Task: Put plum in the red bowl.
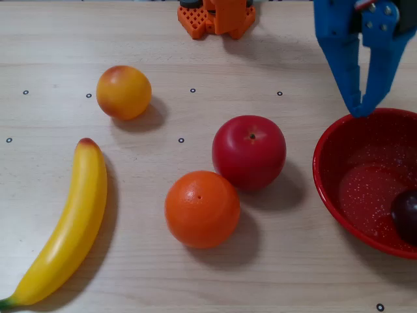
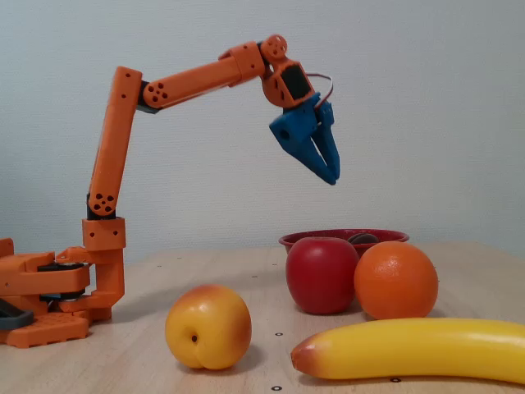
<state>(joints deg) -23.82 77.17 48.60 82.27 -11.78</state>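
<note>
At the right edge of your overhead view sits the red bowl [image 1: 329,171], partly cut off by the frame, and inside it, against its right side, lies the plum [image 1: 405,215], also partly cropped. Nothing else shows in the bowl; its speckled floor is bare around the fruit. Your blue hand [image 1: 359,111] hangs above the bowl's upper rim in that view, its two fingers closed together at the tips and holding nothing. From the fixed view you see the hand [image 2: 332,176] raised well clear of the bowl [image 2: 343,239], pointing downward, with the orange arm [image 2: 193,80] arched over from its base at the left. On the surface outside the bowl rest the apple [image 1: 249,151] and the orange [image 1: 201,208], touching each other, with the peach [image 1: 123,92] and the banana [image 1: 66,227] farther left.
</note>
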